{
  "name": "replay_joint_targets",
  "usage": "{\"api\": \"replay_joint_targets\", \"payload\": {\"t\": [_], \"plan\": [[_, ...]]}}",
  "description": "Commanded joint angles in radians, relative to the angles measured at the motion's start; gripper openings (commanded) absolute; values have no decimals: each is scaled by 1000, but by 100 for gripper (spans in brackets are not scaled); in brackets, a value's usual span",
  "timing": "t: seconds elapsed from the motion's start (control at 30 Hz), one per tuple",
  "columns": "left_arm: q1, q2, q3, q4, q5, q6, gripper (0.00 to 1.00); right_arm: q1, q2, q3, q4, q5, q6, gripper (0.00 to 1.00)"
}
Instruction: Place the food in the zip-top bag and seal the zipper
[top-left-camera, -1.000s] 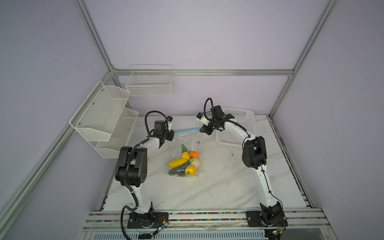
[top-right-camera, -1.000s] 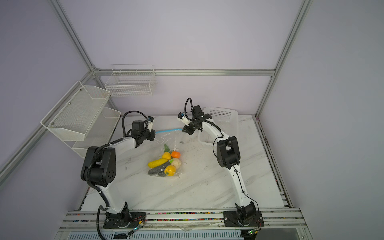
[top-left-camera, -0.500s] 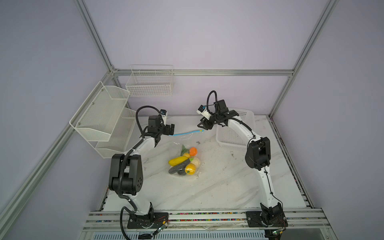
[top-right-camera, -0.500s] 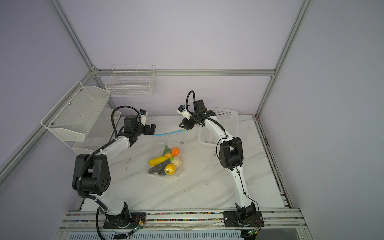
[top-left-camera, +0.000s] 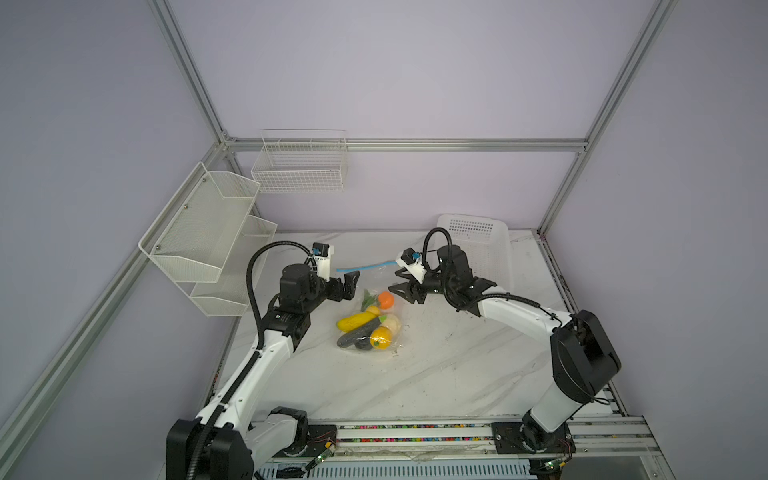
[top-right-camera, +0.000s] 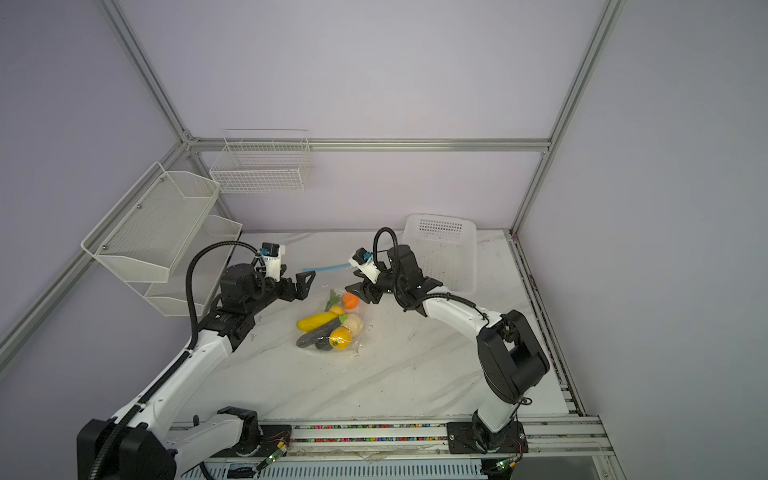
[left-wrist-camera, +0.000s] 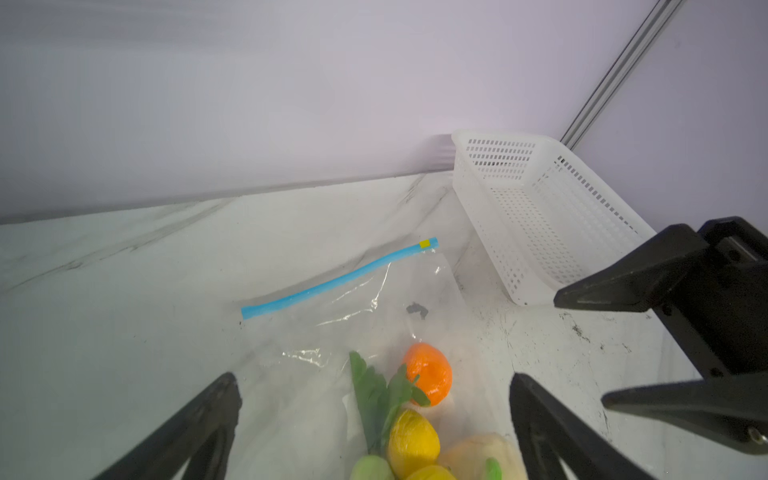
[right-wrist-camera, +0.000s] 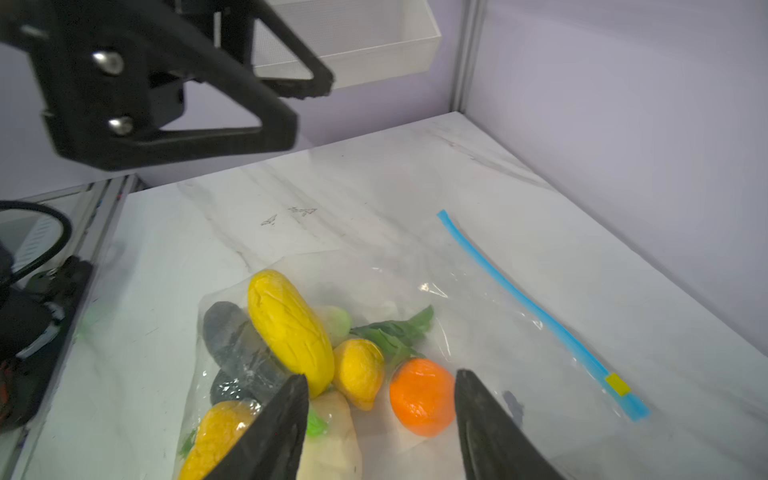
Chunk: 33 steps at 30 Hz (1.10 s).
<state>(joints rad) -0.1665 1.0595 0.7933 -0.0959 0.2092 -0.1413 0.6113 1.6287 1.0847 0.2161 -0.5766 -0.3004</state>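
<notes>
The zip-top bag lies flat on the marble table with the food inside it: an orange, a yellow corn cob, a lemon, dark and cream pieces. The zipper runs as one blue line along the bag's far edge, with the yellow slider at its right end. My left gripper hovers open by the bag's left side. My right gripper hovers open by its right side. Neither touches the bag.
A white perforated basket stands at the back right, close to the bag's slider end. White mesh shelves and a wire basket hang on the left and back walls.
Both grippers opened and let go of the bag's mouth. The zipper strip dropped onto the table, and both arms drew back and up.
</notes>
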Motion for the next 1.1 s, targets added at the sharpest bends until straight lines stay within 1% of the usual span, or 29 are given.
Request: {"api": "replay_joint_targets", "payload": {"t": [0.0,0.13,0.23,0.3,0.37,0.43,0.5,0.53,0.6,0.63,0.77,0.83,0.97,1.07], "plan": [[3,-75,-70,-38,-84,-10,100,-16,-120,-136,188,202,79,60],[5,-108,-102,-65,-179,-5,100,-70,-247,-308,292,327,132,60],[5,-98,-121,-64,-223,-1,100,-118,-334,-410,375,438,176,62],[5,-82,-120,-69,-277,-25,100,-158,-370,-452,393,524,208,64],[7,-73,-126,-63,-346,-67,100,-187,-407,-485,401,663,244,71],[7,-75,-154,-18,-387,-67,100,-204,-461,-538,449,795,284,81],[12,-75,-201,71,-400,-42,99,-212,-508,-586,500,923,324,93],[15,-73,-226,121,-402,-20,99,-215,-522,-607,521,987,327,97],[21,-65,-262,204,-411,9,97,-221,-522,-624,538,1080,301,97],[23,-60,-268,228,-427,19,96,-227,-515,-622,538,1107,292,97],[37,-35,-269,275,-468,59,95,-257,-475,-611,539,1056,256,97],[45,-11,-268,295,-465,76,95,-284,-445,-603,541,996,264,97],[54,28,-266,321,-444,93,94,-325,-374,-604,594,960,257,98],[68,52,-278,355,-404,116,92,-386,-333,-608,643,834,289,97]]}}
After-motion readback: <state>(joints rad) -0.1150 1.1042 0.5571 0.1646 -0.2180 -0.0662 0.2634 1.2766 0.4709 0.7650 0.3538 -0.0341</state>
